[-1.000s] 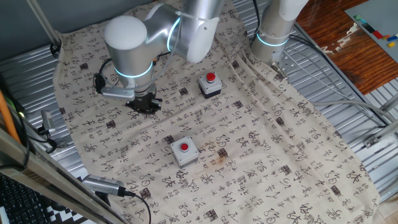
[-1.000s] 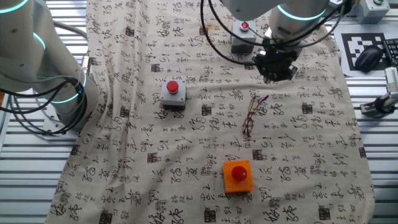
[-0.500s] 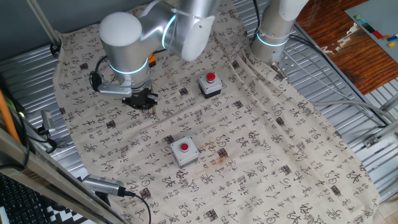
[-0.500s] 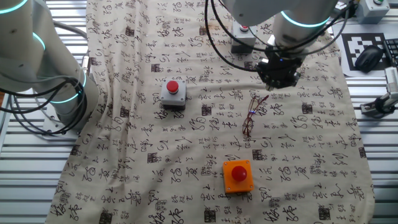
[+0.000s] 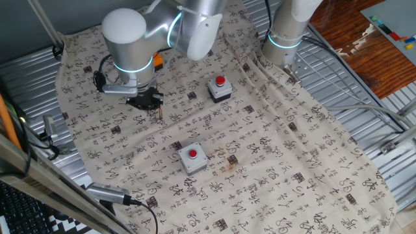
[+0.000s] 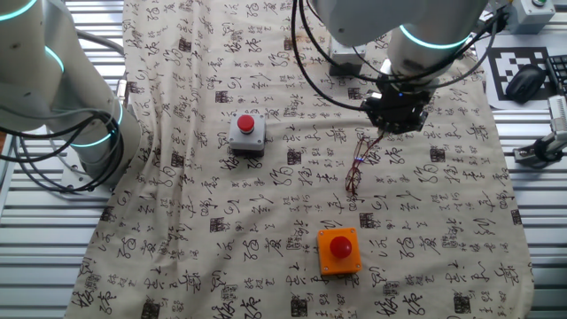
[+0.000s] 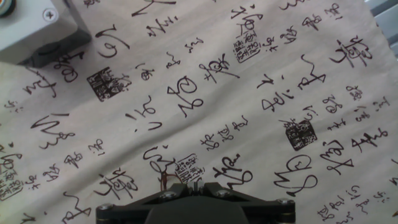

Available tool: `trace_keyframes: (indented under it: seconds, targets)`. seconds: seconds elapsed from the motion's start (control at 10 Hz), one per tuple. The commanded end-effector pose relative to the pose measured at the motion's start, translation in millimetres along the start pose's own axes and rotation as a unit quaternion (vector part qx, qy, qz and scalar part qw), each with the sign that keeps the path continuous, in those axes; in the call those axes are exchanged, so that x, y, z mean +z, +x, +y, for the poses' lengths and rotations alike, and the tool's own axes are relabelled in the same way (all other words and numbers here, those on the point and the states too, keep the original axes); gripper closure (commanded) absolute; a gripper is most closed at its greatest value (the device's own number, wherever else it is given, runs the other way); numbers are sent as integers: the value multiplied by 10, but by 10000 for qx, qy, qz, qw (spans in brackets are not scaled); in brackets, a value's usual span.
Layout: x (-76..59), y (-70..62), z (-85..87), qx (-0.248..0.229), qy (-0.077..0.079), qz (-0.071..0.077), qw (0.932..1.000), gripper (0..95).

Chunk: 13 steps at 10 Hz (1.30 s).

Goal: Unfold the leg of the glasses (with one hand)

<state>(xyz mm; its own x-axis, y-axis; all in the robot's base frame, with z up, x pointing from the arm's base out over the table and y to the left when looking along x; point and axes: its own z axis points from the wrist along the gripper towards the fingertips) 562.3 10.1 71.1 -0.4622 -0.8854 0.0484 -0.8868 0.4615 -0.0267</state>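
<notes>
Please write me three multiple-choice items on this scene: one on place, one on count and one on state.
1. Where do the glasses lie?
A on the metal rails; B on the cloth, between the gripper and the orange box; C on a keyboard.
2. How many grey button boxes carry red buttons?
A one; B two; C four.
3. The gripper's fingers are:
A spread wide; B close together; C out of sight.

Answers: 1 B, as the other fixed view shows. 2 B, both stand on the cloth. 3 B, the fingertips all but meet in the hand view.
</notes>
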Motion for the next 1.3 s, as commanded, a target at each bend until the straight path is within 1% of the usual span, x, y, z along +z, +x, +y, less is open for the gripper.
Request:
trace_keyframes:
  seconds: [0.1,0.4,0.5,0.6,1.3]
  targets:
    - [-8,-3,-3,1,-7,36,10000,950]
    - [-37,30,0,-35,-22,113,9999,950]
    - [-38,46,1,-44,-34,124,9999,950]
    - [-37,89,7,-71,-54,136,9999,950]
    - [-90,201,40,-140,-118,231,9996,950]
